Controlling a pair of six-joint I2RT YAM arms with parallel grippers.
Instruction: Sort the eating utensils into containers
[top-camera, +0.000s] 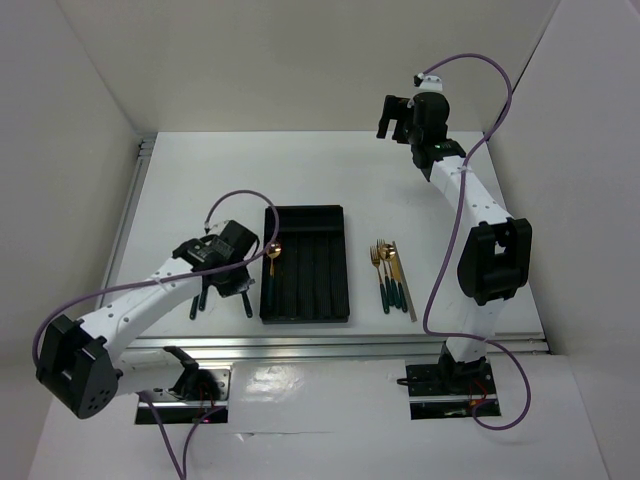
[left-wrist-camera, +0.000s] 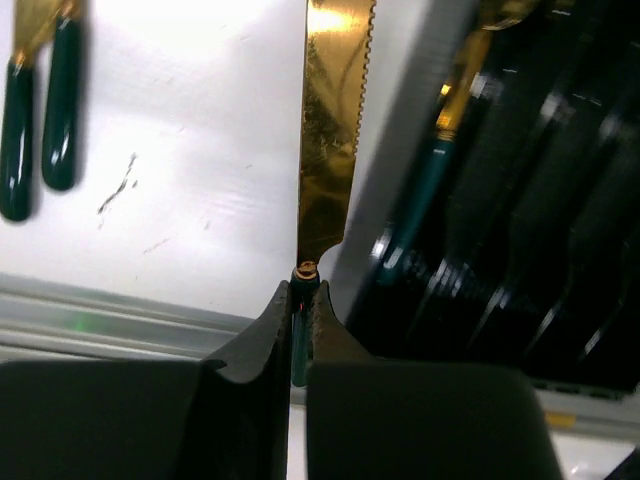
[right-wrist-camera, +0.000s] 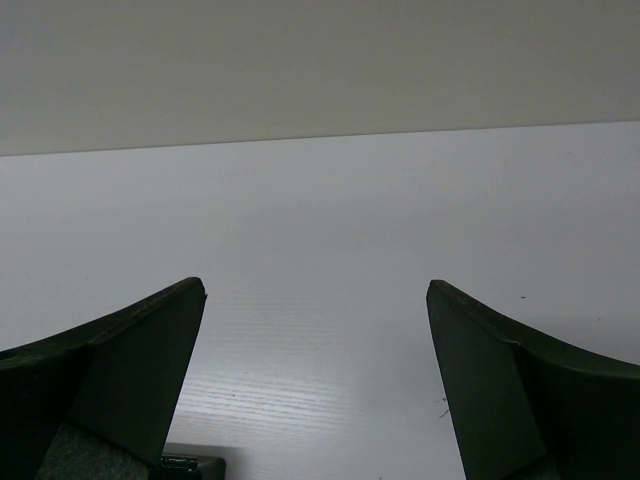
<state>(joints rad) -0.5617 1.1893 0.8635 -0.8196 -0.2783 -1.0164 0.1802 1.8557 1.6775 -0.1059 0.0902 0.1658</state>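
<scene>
A gold-bladed knife (left-wrist-camera: 330, 150) with a dark green handle is gripped at the top of that handle by the left gripper (left-wrist-camera: 303, 300), whose fingers are clenched tight on it, with the serrated blade pointed away from the wrist camera over the white table (top-camera: 200, 200). The knife is held just beside the left wall of the black tray (top-camera: 318, 275), outside it; it is lifted clear of the surface. Inside the tray, in what appears to be the long compartment nearest that wall, a spoon (top-camera: 272, 262) is laid lengthwise, gold bowl toward the far end. The other compartments are seen as dark lengthwise channels. Two utensils (left-wrist-camera: 35, 130) with green handles are laid side by side on the table to the left of the knife, apart from it (only their handles and a strip of gold are caught in the left wrist view). A metal rail (left-wrist-camera: 120, 320) is seen along the table's near edge. To the right of the tray, a group of utensils (top-camera: 388, 275) is lined up close together, gold heads far and green handles near, with a thin silver piece (top-camera: 409, 290) at its right side. The right gripper (right-wrist-camera: 316, 290) is raised well apart at the far side of the table, its fingers spread wide with nothing between them, facing bare tabletop and a pale wall (right-wrist-camera: 300, 60).
</scene>
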